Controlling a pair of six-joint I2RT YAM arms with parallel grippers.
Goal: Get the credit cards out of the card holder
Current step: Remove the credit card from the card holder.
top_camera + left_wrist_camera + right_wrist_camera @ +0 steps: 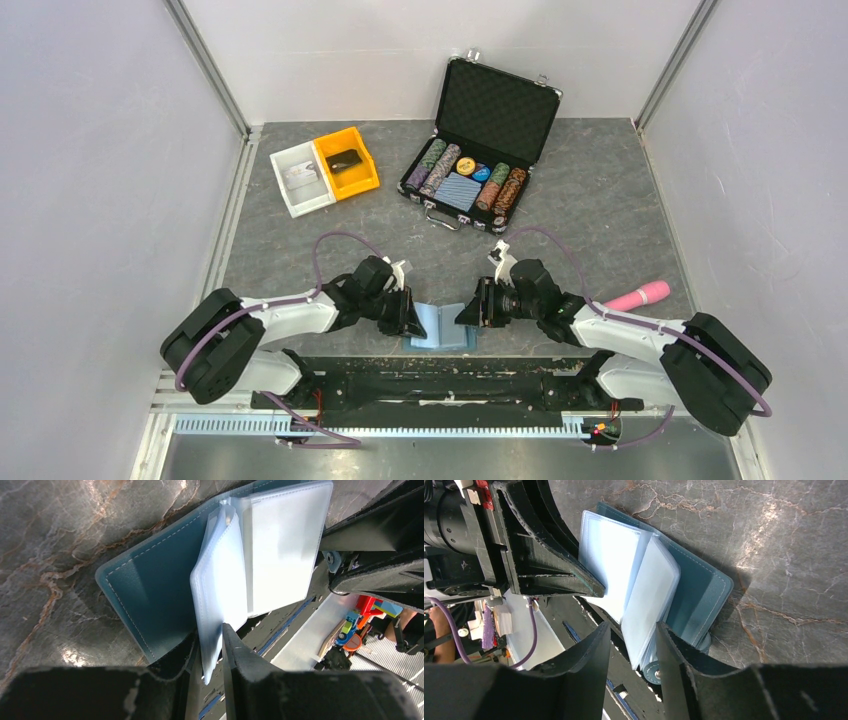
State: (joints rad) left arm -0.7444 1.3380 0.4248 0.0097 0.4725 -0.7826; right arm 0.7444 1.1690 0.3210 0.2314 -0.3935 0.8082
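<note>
Open card holder (440,328) between left tool (412,320) and right tool (474,312), poker-chip case (498,105) behind

- The card holder (150,595) is covered in matt blue leather-like material, stitched in white.
- Its sleeves (280,545) are made of glossy translucent plastic.
- The table (60,540) is finished as smooth grey veined stone.

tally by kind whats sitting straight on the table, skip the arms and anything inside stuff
bins: 2, yellow bin, white bin
chip case: 1
card holder: 1
pink stick: 1
total: 5
</note>
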